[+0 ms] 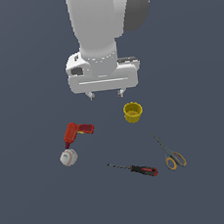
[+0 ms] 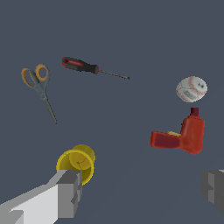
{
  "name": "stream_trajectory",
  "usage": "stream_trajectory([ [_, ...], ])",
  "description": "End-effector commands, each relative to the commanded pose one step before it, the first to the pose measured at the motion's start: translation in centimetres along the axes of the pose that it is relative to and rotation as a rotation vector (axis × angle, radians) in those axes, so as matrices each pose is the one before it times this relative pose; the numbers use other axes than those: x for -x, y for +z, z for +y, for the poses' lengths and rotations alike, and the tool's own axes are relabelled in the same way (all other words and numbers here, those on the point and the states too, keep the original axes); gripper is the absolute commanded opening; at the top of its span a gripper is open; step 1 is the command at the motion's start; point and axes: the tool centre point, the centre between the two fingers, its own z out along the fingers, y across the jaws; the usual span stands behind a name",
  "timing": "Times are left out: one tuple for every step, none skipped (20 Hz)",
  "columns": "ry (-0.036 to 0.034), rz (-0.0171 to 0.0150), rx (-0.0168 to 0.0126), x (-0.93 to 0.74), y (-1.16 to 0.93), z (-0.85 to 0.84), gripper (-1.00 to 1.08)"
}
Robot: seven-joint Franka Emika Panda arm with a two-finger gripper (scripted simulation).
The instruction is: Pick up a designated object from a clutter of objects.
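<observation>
The screwdriver [image 1: 136, 169] lies flat near the front of the exterior view, with a thin dark shaft and a red-and-black handle; it also shows in the wrist view [image 2: 89, 68]. My gripper [image 1: 106, 94] hangs high above the surface, well behind the screwdriver, open and empty. Its two grey fingers [image 2: 68, 192] show far apart in the wrist view. The yellow cup [image 1: 132, 112] lies just below and to the exterior view's right of the gripper. The red drill [image 1: 76, 133], the white baseball [image 1: 68, 158] and the yellow-handled scissors [image 1: 171, 154] lie around.
The dark flat surface [image 1: 35, 201] holds all items. In the wrist view the cup [image 2: 78, 162] is beside one finger, the drill [image 2: 183, 136] and baseball [image 2: 191, 89] lie together, and the scissors [image 2: 38, 85] lie near the screwdriver's handle.
</observation>
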Motion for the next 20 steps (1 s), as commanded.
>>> stream_trajectory([
  [0.00000,0.00000,0.00000,0.000,0.000,0.001,1.00],
  [-0.00005,0.00118,0.00018,-0.023,-0.038,0.038,1.00],
  [-0.00013,0.00380,0.00055,-0.055,-0.129,0.113,1.00],
  [-0.00020,0.00611,0.00091,-0.094,-0.205,0.188,1.00],
  [-0.00028,0.00844,0.00129,-0.131,-0.283,0.262,1.00],
  [-0.00036,0.01071,0.00171,-0.163,-0.360,0.334,1.00],
  [-0.00035,0.01010,0.00168,-0.155,-0.340,0.318,1.00],
  [-0.00027,0.00757,0.00131,-0.116,-0.255,0.240,1.00],
  [-0.00020,0.00504,0.00089,-0.078,-0.169,0.161,1.00],
  [-0.00011,0.00254,0.00046,-0.038,-0.086,0.080,1.00],
  [0.00000,0.00000,0.00000,0.000,0.000,0.001,1.00],
  [0.00008,-0.00204,-0.00037,0.033,0.068,-0.067,1.00],
  [-0.00008,-0.00096,-0.00016,0.010,0.035,-0.029,1.00],
  [-0.00118,0.00005,0.00018,-0.019,0.011,-0.004,1.00],
  [-0.00263,0.00021,0.00041,-0.049,0.023,-0.001,1.00],
  [-0.00426,0.00016,0.00063,-0.076,0.044,-0.008,1.00],
  [-0.00592,-0.00002,0.00083,-0.102,0.069,-0.017,1.00],
  [-0.00756,-0.00019,0.00102,-0.128,0.094,-0.026,1.00],
  [-0.00918,-0.00032,0.00120,-0.154,0.118,-0.035,1.00],
  [-0.01080,-0.00044,0.00137,-0.180,0.141,-0.043,1.00],
])
